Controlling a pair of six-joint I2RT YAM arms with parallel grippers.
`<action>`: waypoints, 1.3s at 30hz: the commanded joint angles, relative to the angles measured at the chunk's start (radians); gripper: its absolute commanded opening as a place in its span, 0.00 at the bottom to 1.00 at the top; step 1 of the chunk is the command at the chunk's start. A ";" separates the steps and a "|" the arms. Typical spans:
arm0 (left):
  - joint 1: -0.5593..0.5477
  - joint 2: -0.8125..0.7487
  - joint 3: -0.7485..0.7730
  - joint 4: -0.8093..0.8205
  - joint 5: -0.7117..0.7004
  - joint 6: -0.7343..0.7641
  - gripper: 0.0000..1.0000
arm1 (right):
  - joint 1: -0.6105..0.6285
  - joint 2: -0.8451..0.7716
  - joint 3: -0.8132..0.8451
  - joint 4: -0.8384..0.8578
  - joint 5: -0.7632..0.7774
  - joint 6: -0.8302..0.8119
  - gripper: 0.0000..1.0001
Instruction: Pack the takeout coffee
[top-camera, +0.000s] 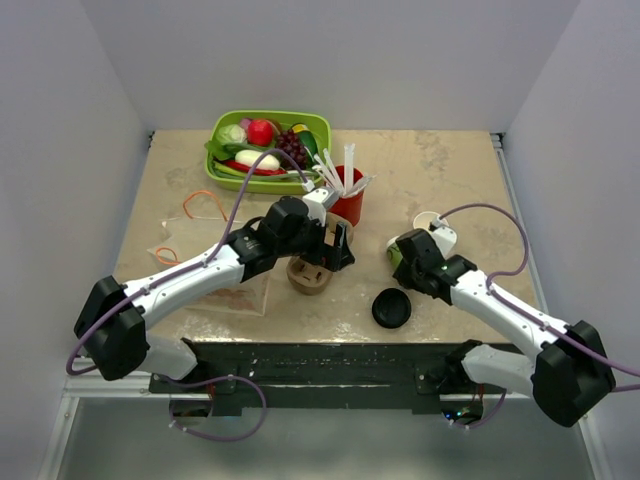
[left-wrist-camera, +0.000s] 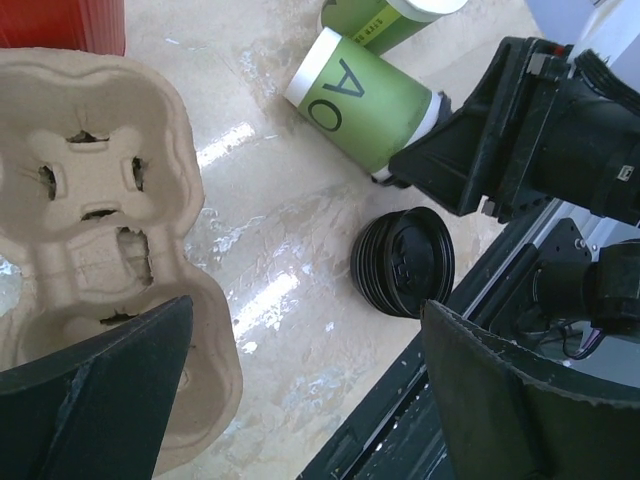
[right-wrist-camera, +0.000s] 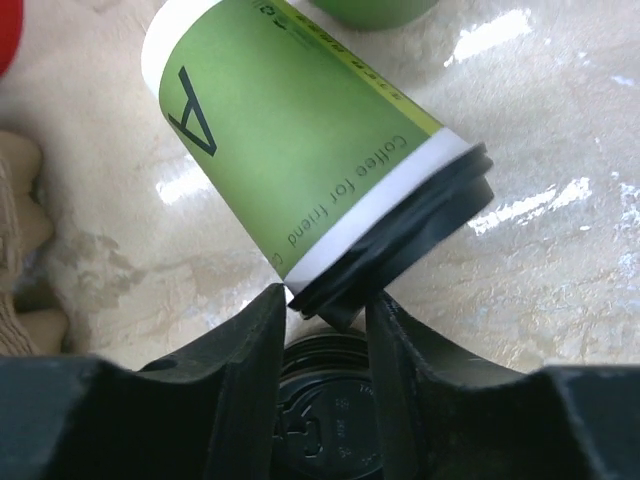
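**On the worktop (top-camera: 450, 170), green cup (right-wrist-camera: 290, 150) laid sideways**

Above the cardboard carrier (left-wrist-camera: 90, 180) the left hand (left-wrist-camera: 305, 310) is spread open. The cup's black lid (right-wrist-camera: 420, 230) is flanked by the fingers of the right hand (right-wrist-camera: 328, 300); whether it is gripped cannot be told.

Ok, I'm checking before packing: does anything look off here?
Yes. The green cup is tipped on its side rather than upright, but its black lid looks whole and evenly seated where its edge sits between the right gripper fingers.
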 joint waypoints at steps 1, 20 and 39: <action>0.004 -0.040 -0.010 0.004 -0.021 0.003 1.00 | 0.002 -0.014 0.057 0.014 0.115 0.053 0.38; 0.006 -0.060 -0.002 -0.036 -0.043 0.011 1.00 | 0.004 0.139 0.480 -0.586 0.176 -0.227 0.28; 0.003 -0.235 0.033 -0.137 0.014 0.113 1.00 | 0.140 0.586 0.848 -0.693 0.342 -0.622 0.25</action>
